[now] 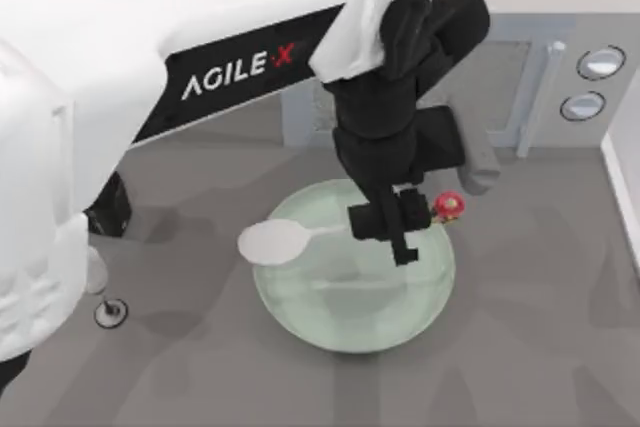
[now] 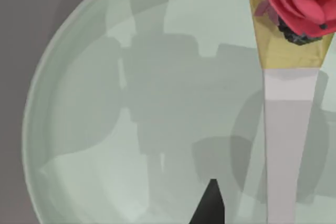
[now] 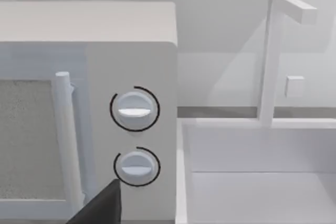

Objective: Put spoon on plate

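Left tool [image 1: 392, 229] hangs over the plate [image 1: 300, 317], at the spoon [image 1: 275, 240] handle; fingers not yet closed around the handle, spoon seems to rest on the plate, though contact with the plate is hard to judge. Right arm is parked off to the right, its wrist camera facing a microwave [image 3: 89, 103].

Spoon's long axis runs left–right across the plate's far half. Bowl points left and overhangs the plate's left rim; the red-and-yellow ornament [image 1: 447, 205] sits at the right rim. In the left wrist view the handle [image 2: 286, 150] crosses the plate with the ornament at its end.

Risks: bowl end is past the rim, so a nudge here could tip the spoon off onto the surface [image 1: 540, 347]. Grip here would be off-centre toward the ornament end, so the heavy bowl could swing down. A wine glass [image 1: 108, 307] stands at left, near the arm's sweep.
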Robot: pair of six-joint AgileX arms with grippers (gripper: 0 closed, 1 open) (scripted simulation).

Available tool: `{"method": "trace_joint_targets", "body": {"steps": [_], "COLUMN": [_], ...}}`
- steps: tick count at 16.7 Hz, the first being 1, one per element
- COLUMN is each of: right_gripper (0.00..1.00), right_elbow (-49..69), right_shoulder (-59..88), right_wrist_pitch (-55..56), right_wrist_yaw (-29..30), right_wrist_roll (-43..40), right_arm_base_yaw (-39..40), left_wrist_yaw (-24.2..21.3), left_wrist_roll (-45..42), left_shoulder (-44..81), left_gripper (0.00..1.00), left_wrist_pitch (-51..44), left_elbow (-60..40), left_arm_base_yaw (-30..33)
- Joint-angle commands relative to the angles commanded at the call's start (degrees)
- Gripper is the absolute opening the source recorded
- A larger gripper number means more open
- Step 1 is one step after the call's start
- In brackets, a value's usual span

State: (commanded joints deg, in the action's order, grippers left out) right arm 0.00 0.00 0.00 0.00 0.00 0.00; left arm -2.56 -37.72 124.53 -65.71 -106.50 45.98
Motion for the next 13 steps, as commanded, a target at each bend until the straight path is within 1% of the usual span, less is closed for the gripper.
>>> {"method": "trace_joint_targets", "body": {"steps": [5,13], "right_gripper": [1.00,1.00], "right_elbow": [0.0,0.0], "right_shoulder": [0.0,0.0], "right_wrist_pitch": [0.0,0.0], "right_wrist_yaw": [0.0,0.0], "right_wrist_roll": [0.0,0.0], "right_arm_base_yaw": [0.0,0.0], "left_wrist_yaw": [0.8,1.7], "left_wrist_roll": [-0.7,-8.8], "left_shoulder": [-1.2,1.8], "left_gripper": [0.00,0.00], "left_wrist_pitch": [2.6,5.6], "left_elbow": [2.5,5.0], "left_arm_base_yaw": [0.0,-1.6]}}
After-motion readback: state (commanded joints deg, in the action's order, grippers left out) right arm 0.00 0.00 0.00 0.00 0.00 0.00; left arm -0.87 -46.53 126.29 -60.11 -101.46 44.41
